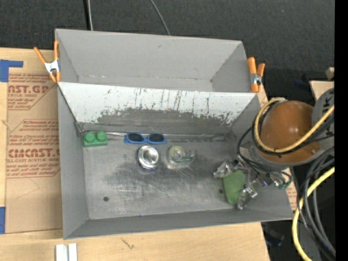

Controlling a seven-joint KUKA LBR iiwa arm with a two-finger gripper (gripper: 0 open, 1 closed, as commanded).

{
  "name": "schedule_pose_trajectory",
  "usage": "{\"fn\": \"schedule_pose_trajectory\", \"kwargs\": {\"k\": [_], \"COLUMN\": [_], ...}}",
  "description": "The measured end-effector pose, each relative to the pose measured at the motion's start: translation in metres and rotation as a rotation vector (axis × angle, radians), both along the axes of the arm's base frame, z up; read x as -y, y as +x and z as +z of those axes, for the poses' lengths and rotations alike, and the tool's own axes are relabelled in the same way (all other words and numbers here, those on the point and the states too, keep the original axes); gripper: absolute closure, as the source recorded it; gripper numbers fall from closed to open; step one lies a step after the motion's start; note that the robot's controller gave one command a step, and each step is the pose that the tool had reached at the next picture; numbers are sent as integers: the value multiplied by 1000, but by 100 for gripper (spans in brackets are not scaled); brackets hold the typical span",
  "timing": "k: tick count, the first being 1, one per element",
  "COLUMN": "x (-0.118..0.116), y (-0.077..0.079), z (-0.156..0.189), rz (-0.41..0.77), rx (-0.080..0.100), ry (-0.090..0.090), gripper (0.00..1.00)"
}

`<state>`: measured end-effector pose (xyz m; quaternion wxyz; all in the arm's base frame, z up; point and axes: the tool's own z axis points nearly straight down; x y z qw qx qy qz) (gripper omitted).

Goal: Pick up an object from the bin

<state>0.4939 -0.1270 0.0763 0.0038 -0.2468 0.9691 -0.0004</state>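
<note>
My gripper (234, 182) is down at the bin's right front corner. Its two metal fingers stand on either side of a pale green, soft-looking block (232, 188), one at the block's upper left and one at its lower right. Both press against it. The block rests on or just above the bin floor, and its top is partly hidden by the wrist. A clear glass-like round thing (179, 156) lies to the left, mid-floor. Beside that sits a shiny silver round cup (147, 156).
Along the back wall's foot lie a flat blue piece shaped like a pair of glasses (144, 139) and a green two-stud brick (95, 139) in the left back corner. The arm's orange dome and cables hang over the right rim.
</note>
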Motion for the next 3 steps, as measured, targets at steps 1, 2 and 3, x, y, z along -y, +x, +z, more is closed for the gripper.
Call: {"fn": "schedule_pose_trajectory", "kwargs": {"k": [1, 2, 3], "x": [-2, -4, -5], "y": [1, 3, 4], "z": [1, 50, 107], "rz": [3, 3, 2], "rx": [4, -2, -1], "ry": [3, -1, -2], "gripper": [100, 100, 100]}}
